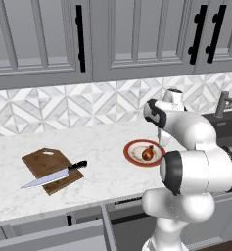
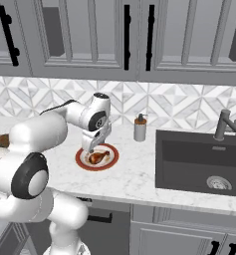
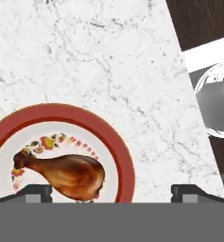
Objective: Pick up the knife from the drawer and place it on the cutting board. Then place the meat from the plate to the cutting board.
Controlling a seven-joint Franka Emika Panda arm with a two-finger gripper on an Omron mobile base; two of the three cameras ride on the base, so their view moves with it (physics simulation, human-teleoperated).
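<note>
White bench [image 1: 103, 147]: lots of bare marble between board and plate.
Claw [image 3: 111, 191]: spread wide, holding nothing, just above the plate [image 3: 125, 160].
Meat [image 3: 68, 174]: brown shiny drumstick lying on the plate.
Knife [image 1: 54, 175]: lies across the cutting board [image 1: 41, 164].

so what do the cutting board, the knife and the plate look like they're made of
Cutting board: apparently wood, a matte dark brown with faint grain.
Knife: the blade looks like polished metal, pale and silvery; the handle is plain black, plastic or similar, which cannot be told.
Plate: likely glazed ceramic, a white centre with a painted floral ring and a smooth red-orange rim.
</note>
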